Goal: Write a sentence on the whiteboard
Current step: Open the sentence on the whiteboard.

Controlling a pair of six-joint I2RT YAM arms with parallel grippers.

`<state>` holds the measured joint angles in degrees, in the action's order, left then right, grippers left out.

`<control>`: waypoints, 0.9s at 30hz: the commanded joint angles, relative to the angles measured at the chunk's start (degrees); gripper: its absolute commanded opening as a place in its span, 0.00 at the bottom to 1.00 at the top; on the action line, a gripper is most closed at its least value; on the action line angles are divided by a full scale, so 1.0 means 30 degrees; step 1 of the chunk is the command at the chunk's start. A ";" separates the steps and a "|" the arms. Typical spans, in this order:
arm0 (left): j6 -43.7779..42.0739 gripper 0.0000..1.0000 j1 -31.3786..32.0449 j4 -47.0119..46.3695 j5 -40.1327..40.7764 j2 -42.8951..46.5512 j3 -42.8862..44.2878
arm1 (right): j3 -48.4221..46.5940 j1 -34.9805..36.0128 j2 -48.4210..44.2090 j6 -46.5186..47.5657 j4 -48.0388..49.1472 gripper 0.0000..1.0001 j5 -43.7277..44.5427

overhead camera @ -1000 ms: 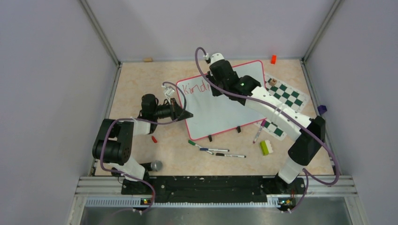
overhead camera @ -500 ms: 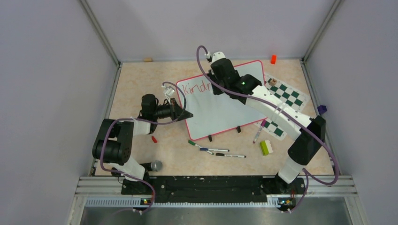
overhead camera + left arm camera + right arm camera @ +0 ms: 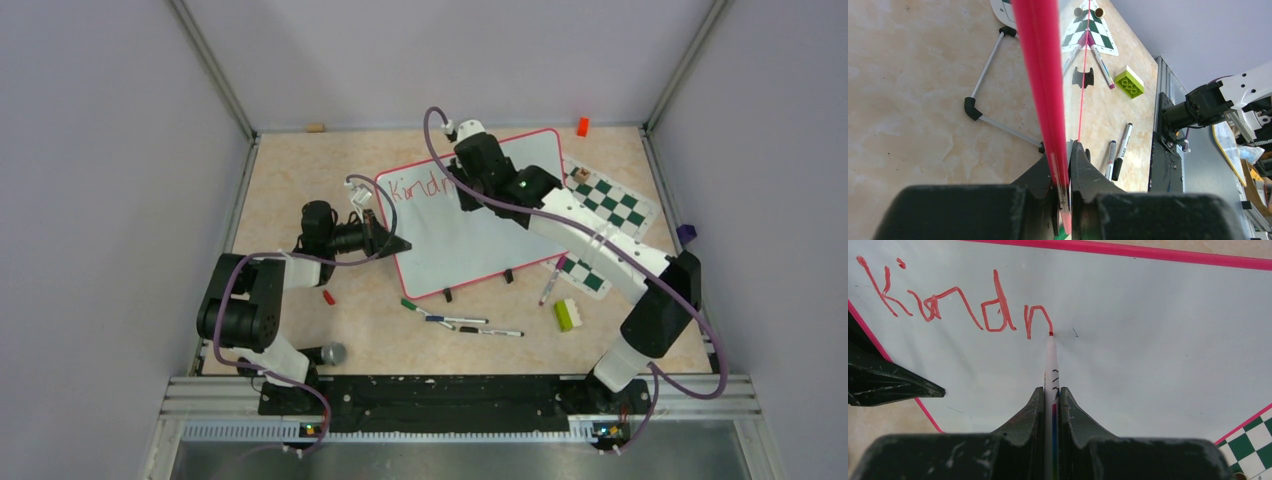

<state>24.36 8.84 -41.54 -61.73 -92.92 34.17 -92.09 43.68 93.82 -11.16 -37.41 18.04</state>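
Whiteboard (image 3: 470, 250) sat angled in the middle of the table, its right side lying partly over the chess mat (image 3: 612, 205). Over the last second the sentence (image 3: 955, 302) in its far left corner had grown. The red lettering now read "Kindn", with the arch of the "n" newly finished, and the right gripper (image 3: 1051, 392) had shifted a little rightward along the line. Its jaws were closed tight on a marker (image 3: 1050, 360), whose red tip touched the board at the foot of the "n". The left gripper (image 3: 1063, 165) was pinched shut on the whiteboard's left frame edge, steadying it. By this showing the first word was only partly written, so most of the task remained.
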 commanded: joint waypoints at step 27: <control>-0.2407 0.00 0.0071 0.1512 0.3762 -0.0691 -0.0730 | -0.1082 -0.0793 -0.0900 -0.0179 0.0227 0.00 -0.0652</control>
<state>24.34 8.84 -41.98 -61.91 -92.90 34.06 -91.64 41.93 90.96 -11.57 -37.85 16.21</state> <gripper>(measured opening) 0.098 0.093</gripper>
